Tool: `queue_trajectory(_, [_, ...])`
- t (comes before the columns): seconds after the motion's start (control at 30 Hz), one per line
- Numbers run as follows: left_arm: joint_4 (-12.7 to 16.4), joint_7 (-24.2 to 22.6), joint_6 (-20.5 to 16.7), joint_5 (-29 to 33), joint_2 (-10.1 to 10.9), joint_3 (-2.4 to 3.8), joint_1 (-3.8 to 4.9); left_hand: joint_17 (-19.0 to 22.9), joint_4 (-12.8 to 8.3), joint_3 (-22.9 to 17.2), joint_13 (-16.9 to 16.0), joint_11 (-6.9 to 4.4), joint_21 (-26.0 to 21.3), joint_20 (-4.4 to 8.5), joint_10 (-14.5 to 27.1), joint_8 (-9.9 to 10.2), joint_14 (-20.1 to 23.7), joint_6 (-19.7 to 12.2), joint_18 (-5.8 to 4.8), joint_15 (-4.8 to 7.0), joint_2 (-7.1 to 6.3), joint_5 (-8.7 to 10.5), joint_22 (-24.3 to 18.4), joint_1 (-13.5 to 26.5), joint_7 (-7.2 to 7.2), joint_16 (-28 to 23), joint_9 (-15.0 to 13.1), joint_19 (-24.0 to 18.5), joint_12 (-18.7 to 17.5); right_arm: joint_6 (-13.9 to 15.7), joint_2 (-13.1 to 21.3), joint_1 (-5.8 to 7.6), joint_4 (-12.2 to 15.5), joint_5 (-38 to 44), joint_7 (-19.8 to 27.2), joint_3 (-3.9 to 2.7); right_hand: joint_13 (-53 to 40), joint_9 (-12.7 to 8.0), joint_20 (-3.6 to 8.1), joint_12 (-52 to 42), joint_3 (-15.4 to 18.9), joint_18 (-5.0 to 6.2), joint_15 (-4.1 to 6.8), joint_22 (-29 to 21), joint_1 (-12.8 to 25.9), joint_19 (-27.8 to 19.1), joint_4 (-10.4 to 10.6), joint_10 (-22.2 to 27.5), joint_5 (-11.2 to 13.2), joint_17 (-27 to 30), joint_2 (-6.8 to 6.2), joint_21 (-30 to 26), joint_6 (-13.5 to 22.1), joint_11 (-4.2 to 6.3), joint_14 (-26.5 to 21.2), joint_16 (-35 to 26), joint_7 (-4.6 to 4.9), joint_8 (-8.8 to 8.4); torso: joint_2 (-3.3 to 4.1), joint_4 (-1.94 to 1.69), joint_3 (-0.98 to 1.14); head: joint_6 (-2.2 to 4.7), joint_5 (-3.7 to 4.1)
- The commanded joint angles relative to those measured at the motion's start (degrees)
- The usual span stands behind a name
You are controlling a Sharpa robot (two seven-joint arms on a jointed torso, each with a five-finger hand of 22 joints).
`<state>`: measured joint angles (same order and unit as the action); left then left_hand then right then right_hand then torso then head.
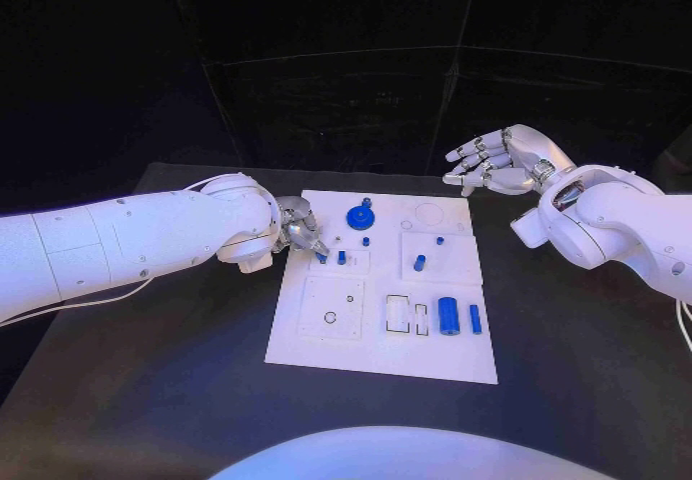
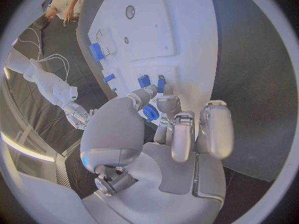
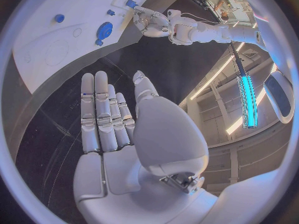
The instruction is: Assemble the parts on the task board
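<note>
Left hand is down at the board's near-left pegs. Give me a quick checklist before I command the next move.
1. Left hand over the task board: ok, fingertips at the board's left edge.
2. Left hand's hold: cannot tell; a small blue part sits at its fingertips, but contact is hidden.
3. Right hand out of the way: ok, held beyond the board's far right corner, fingers apart, nothing in it.
4. Blue gear seated: ok, lies flat on the board.
5. Blue cylinder and blue bar untouched: ok, side by side near the board's right edge.
</note>
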<state>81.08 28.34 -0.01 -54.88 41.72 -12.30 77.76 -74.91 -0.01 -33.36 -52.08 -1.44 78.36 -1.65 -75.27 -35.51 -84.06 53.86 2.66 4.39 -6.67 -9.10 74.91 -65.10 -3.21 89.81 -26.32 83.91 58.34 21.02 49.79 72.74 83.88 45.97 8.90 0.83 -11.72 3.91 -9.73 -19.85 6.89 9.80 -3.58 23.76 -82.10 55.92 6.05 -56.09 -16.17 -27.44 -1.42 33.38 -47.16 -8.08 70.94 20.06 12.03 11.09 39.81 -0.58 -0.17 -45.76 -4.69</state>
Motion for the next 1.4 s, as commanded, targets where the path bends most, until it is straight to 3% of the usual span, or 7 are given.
queue_trajectory(0.03, [0.0, 0.8, 1.5, -0.6, 0.1, -0.14, -0.10, -15.1, -7.0, -6.8, 0.0, -0.04, 0.3, 0.05, -0.3, -0.2, -5.9, 0.2, 0.62, 0.28, 0.07, -0.13, 1.4, -0.5, 0.31, 0.2, -0.1, 1.0, 0.3, -0.2, 0.0, 0.11, 0.1, -0.1, 0.6, -0.04, 0.1, 0.0, -0.13, -0.2, 0.1, 0.62, -0.25, -0.1, -0.1, 0.4, -0.2, 0.4, -0.3, 0.1, 0.52, -0.2, 0.5, -0.10, 0.1, -0.3, 0.45, 0.22, 0.00, -0.04, -0.01, -0.13, 0.05])
queue_trajectory(0.57, [0.9, 0.8, 3.1, -0.6, 0.5, -0.17, -0.13, -15.1, -7.0, -6.9, 0.0, -0.06, 0.4, 0.06, -0.5, -0.3, -5.9, 0.3, 0.57, 0.28, 0.05, -0.39, 1.6, -0.5, 0.33, 0.2, 0.0, 1.1, 0.3, -0.4, 0.0, 0.11, 0.1, -0.1, 0.7, -0.04, 0.3, 0.0, -0.14, -0.3, 0.2, 0.62, -0.26, -0.2, 0.0, 0.5, -0.2, 0.4, -0.4, 0.2, 0.58, -0.4, 0.6, -0.11, 0.2, -0.4, 0.47, 0.31, 0.01, -0.04, 0.01, -0.39, 0.01])
queue_trajectory(0.8, [0.8, 0.7, 2.8, -0.6, 0.5, -0.17, -0.14, -15.1, -6.8, -6.9, -0.2, -0.13, 0.5, 0.08, -0.9, -0.5, -5.9, 0.6, 0.53, 0.31, -0.36, -1.85, 1.8, 0.2, 0.50, 0.2, 0.0, 1.1, 0.4, -0.4, 0.0, 0.11, 0.1, -0.1, 0.7, -0.04, 0.3, 0.0, -0.14, -0.3, 0.2, 0.62, -0.26, -0.2, 0.0, 0.5, -0.2, 0.4, -0.4, 0.2, 0.58, -0.4, 0.6, -0.11, 0.2, -0.4, 0.47, 0.31, 0.01, -0.05, -0.01, -0.38, -0.08])
queue_trajectory(1.07, [0.2, 0.6, 2.1, -0.5, -0.1, -0.17, -0.14, -15.1, -4.6, -4.4, -1.0, -0.87, 0.7, 0.47, -1.9, -0.8, -5.9, 1.9, 0.48, 0.86, -0.92, -1.88, 2.1, 3.2, 1.67, 0.2, 0.6, 1.3, 1.1, -0.4, -0.1, 0.10, 0.1, -0.1, 0.7, -0.04, 0.4, 0.0, -0.14, -0.3, 0.2, 0.62, -0.26, -0.2, 0.0, 0.5, -0.2, 0.4, -0.4, 0.2, 0.59, -0.4, 0.6, -0.11, 0.2, -0.4, 0.47, 0.32, 0.01, 0.05, 0.04, -0.48, -0.06])
queue_trajectory(1.4, [-0.8, 0.7, 2.7, -0.5, -1.1, -0.17, -0.13, -15.1, -2.8, -2.1, -1.5, -1.10, 1.1, 0.73, -2.1, -0.6, -5.9, 2.9, 0.35, 1.08, -0.79, -1.84, 2.7, 5.2, 1.86, 0.2, 1.2, 1.5, 1.6, -0.4, 0.1, 0.10, 0.2, -0.1, 0.7, -0.04, 0.4, 0.0, -0.14, -0.3, 0.2, 0.62, -0.26, -0.2, 0.0, 0.5, -0.2, 0.4, -0.4, 0.2, 0.59, -0.4, 0.6, -0.11, 0.2, -0.4, 0.47, 0.32, 0.00, 0.04, 0.06, -0.66, 0.08])
